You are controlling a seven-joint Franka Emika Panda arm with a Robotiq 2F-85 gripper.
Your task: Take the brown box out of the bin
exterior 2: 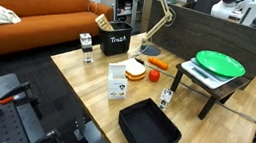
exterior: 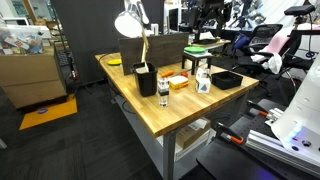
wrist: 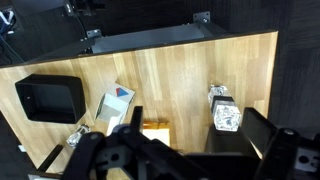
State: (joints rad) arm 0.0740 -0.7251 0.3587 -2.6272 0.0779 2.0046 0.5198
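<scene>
The black bin [exterior 2: 115, 43] stands near one edge of the wooden table, and also shows in an exterior view [exterior: 143, 80]. The brown box [exterior 2: 103, 24] sticks up tilted out of the bin's top. In the wrist view my gripper [wrist: 198, 122] is high above the table with its dark fingers spread wide apart and nothing between them. A dark shape below the glass jar [wrist: 225, 110] may be the bin, but the gripper mostly hides it. The gripper shows in both exterior views.
A low black tray [exterior 2: 148, 133] sits at the table's corner. A white carton, an orange-and-white item [exterior 2: 135, 72], a small jar [exterior 2: 86, 44] and a wooden lamp arm [exterior 2: 161, 16] are around the bin. A green plate on a stand [exterior 2: 220, 64] is to the side.
</scene>
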